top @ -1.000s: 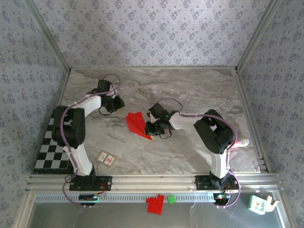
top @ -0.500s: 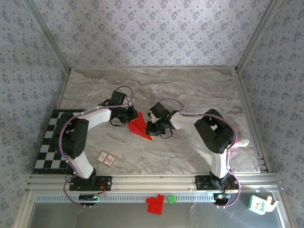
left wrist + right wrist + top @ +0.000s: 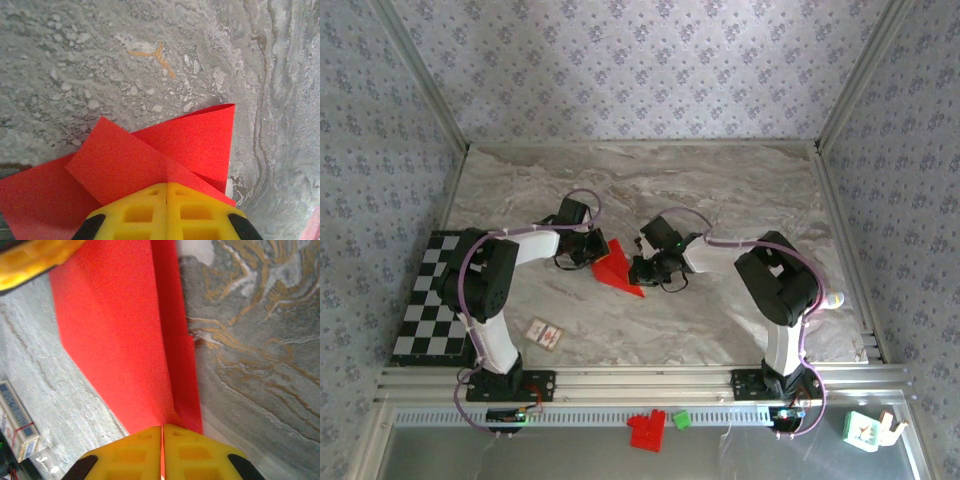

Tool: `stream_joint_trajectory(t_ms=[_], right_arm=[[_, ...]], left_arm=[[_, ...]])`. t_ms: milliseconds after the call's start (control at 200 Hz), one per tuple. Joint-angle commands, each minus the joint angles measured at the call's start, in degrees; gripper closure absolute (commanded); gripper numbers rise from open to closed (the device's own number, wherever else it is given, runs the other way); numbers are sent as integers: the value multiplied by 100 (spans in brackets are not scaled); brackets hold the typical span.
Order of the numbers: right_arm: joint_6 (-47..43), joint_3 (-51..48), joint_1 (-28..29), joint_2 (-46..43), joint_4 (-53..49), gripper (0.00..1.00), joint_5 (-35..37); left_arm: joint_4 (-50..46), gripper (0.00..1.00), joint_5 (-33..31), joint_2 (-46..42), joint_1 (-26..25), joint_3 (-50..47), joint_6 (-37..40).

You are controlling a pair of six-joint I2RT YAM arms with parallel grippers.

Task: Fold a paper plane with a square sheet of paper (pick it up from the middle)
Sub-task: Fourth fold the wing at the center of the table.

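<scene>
Far out to the left of the left gripper [image 3: 594, 252], a black-and-white checkered mat [image 3: 428, 297] lies at the table's edge. Closer to the arm bases, and also to that gripper's left, a small white card [image 3: 545, 333] lies flat on the marbled table [image 3: 720, 190].

The left gripper is clamped tight on the red paper [image 3: 618, 268]. In the left wrist view its 2 yellow fingers [image 3: 140, 212] meet along a seam with no gap. Folded layers of paper spread out from under their tips, 1 flap lapping over another, with a corner reaching ahead and to the right.

The paper, folded into a pointed wedge, lies on the table directly between the 2 grippers. Its pointed end is on the near side, by the right gripper [image 3: 642, 268].

The right gripper pinches the paper's right edge. In the right wrist view its fingers [image 3: 195, 455] are almost together, with only a thin red sliver of paper between them. A long crease runs straight ahead from their tips.

Below the right gripper, past the near rail, sit a chunky red block [image 3: 646, 430] and, just to its right, a small green block [image 3: 681, 420].
</scene>
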Motion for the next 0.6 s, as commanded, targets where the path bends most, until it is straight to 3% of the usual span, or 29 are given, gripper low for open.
stream_joint_trajectory(t_ms=[0,245,595], right_arm=[[-6,392,115,-153,-95,89,10],[344,712,165,383,-162,88,384],[270,1260,254,827,-315,94,330]], left_arm=[[-343,96,-283,255,-18,-22,-45],[-502,97,-351,311,-26,-21,-39],[-602,97,-385,314,-27,-12,-71]])
